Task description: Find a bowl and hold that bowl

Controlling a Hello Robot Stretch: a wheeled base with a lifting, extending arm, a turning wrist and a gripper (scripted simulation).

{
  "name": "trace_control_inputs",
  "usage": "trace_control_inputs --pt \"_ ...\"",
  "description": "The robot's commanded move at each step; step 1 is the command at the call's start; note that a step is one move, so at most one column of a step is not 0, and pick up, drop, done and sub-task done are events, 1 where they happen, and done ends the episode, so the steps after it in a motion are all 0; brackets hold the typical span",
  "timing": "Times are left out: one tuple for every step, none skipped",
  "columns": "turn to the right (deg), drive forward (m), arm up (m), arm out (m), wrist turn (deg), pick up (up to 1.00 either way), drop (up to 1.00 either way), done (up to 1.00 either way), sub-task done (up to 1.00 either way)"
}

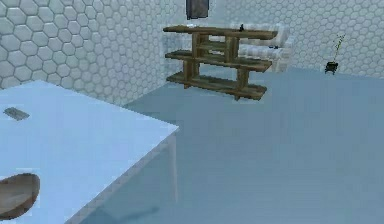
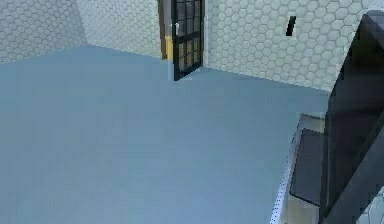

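A bowl (image 1: 17,192) lies on the table (image 1: 95,150), with shelves (image 1: 222,62) far behind it.

Base position: robot stands at the tabletop (image 1: 90,140), at its near side, with the tabletop's right-hand corner ahead in the forward view's left half. Heading: across open floor (image 1: 290,150). Reaching side: faces open floor likewise. Arm lift and extension, wrist turn, and contents of the jaws: cannot be determined

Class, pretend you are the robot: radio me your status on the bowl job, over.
Brown bowl on white table, forward view's bottom left corner. Small grey item farther back on tabletop, apart from bowl. Wooden shelf against far wall.
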Motion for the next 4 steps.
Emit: trace_control_inputs --pt "42.0 0.00 0.00 0.00 0.0 0.00 0.00 0.00 0.00" --pt "0.0 0.10 0.00 0.00 0.0 0.00 0.00 0.00 0.00" --pt "45.0 0.00 0.00 0.00 0.0 0.00 0.00 0.00 0.00" --pt "45.0 0.00 0.00 0.00 0.0 0.00 0.00 0.00 0.00"
